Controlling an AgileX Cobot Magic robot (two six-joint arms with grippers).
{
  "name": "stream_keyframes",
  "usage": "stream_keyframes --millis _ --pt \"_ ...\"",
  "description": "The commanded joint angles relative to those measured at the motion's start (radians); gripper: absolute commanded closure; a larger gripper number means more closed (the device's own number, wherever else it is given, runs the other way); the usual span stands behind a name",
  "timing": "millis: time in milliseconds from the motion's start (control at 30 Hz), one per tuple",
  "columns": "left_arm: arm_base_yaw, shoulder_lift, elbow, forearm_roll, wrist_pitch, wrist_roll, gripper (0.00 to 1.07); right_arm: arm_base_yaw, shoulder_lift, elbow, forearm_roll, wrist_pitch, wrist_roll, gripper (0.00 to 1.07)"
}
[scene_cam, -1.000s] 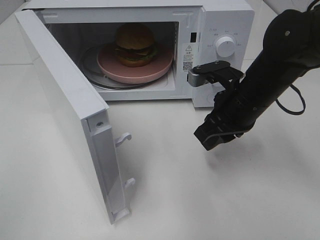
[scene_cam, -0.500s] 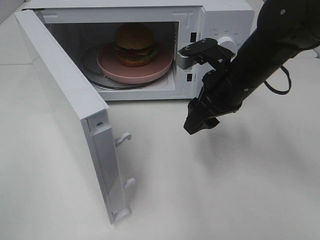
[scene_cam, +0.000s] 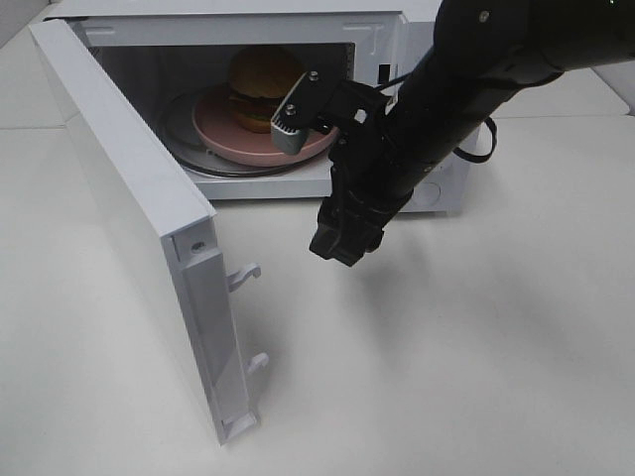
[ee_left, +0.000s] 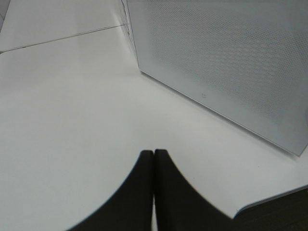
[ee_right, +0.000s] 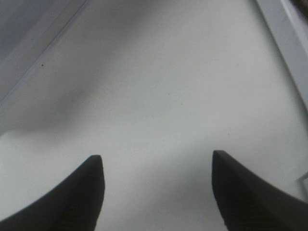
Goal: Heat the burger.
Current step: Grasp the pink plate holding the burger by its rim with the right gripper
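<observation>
The burger (scene_cam: 260, 74), its glossy brown bun partly hidden, sits on a pink plate (scene_cam: 220, 129); right jaws gape empty, left jaws closed, empty.

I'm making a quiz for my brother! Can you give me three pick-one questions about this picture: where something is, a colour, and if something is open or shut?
1. Where is the burger?
A inside the microwave
B on top of it
C in front of it

2. What colour is the plate?
A blue
B pink
C green

3. How is the door?
A shut
B taken off
C open

Answers:
1 A, it sits on the plate in the cavity.
2 B, the rim around the burger is pink.
3 C, it stands swung wide, showing the inside.
</observation>
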Motion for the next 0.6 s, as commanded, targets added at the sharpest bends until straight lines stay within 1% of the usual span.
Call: stream_keyframes --millis 33,200,233,267,333,367,400,433,467,567,600 --pt "0.001 -0.022 0.003 -0.004 -0.013 -0.002 1.06 0.029 0.007 -0.037 -0.070 -0.019 -0.033 0.45" --pt "0.001 -0.022 0.003 -0.004 -0.013 -0.002 1.06 0.036 0.021 -0.067 -0.113 -0.032 -0.032 0.45" --pt "0.001 -0.022 0.003 -0.004 -0.013 -0.002 1.06 0.036 0.034 -0.092 -0.151 -0.038 -0.028 0.45" --pt "0.001 -0.022 0.003 -0.004 -0.013 -0.002 1.06 0.036 0.034 -0.092 -0.151 -0.038 -0.028 0.45" --pt "0.001 -0.022 0.003 -0.004 -0.013 -0.002 1.06 0.037 0.065 -0.140 -0.223 -0.052 -0.028 0.45" --pt "0.001 -0.022 0.003 -0.004 -0.013 -0.002 1.06 0.037 0.065 -0.140 -0.223 -0.052 -0.028 0.45" --pt "0.001 -0.022 0.003 -0.004 -0.013 -0.002 1.06 0.037 0.079 -0.150 -0.262 -0.070 -0.026 0.45" --pt "0.001 -0.022 0.003 -0.004 -0.013 -0.002 1.06 0.037 0.079 -0.150 -0.262 -0.070 -0.026 0.45" --pt "0.001 -0.022 0.003 -0.004 -0.013 -0.002 1.06 0.037 0.083 -0.151 -0.290 -0.095 -0.025 0.45" --pt "0.001 -0.022 0.003 -0.004 -0.013 -0.002 1.06 0.037 0.083 -0.151 -0.312 -0.125 -0.025 0.45" --pt "0.001 -0.022 0.003 -0.004 -0.013 -0.002 1.06 0.037 0.083 -0.151 -0.316 -0.166 -0.025 0.45"
